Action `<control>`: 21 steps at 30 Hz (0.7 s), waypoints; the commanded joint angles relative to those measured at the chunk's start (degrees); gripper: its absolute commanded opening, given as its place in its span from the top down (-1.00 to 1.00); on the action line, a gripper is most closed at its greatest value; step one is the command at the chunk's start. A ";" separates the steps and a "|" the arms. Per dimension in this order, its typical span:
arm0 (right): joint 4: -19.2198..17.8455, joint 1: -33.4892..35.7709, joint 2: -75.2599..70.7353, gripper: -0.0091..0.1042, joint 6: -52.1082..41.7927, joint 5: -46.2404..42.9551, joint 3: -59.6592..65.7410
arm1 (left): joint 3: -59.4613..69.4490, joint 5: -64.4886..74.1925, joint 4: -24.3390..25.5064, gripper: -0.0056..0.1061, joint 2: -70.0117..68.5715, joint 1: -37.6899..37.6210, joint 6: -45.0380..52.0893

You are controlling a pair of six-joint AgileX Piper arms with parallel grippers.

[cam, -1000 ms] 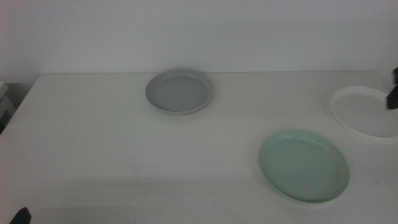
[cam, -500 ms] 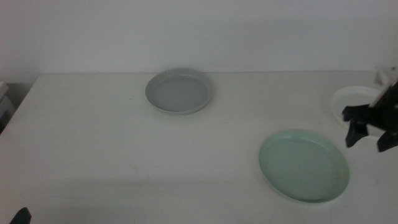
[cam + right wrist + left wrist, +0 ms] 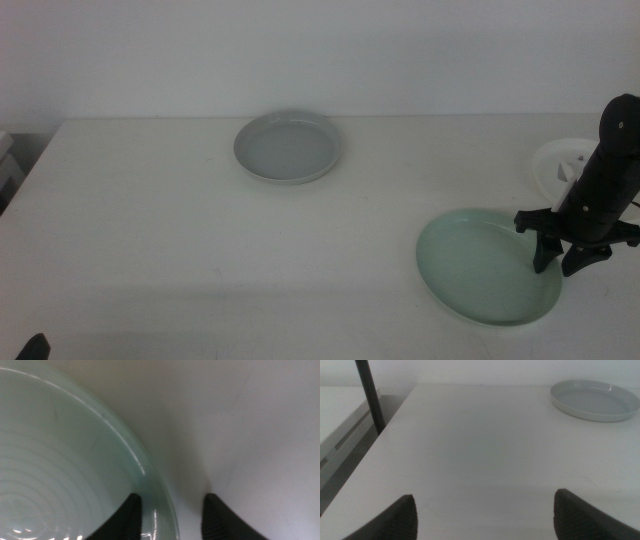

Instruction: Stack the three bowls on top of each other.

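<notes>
Three bowls sit apart on the white table (image 3: 150, 220), none stacked yet: the grey bowl (image 3: 289, 146) toward the back middle, the mint green bowl (image 3: 488, 266) up front on the right, and the white bowl (image 3: 553, 164) by the right edge, half hidden behind the arm. The right gripper (image 3: 563, 258) is pointing down at the green bowl's right rim with its jaws open, one on the inside of the rim and one outside, and honestly I can't tell if they're touching it. The left gripper (image 3: 482, 512) just hangs over bare table near the front left corner, jaws spread wide with nothing in them.
</notes>
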 commanded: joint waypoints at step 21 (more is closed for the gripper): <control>2.86 13.54 -11.18 0.86 6.17 1.99 -11.29 | -0.29 -4.49 0.02 -0.97 -0.80 0.10 -0.60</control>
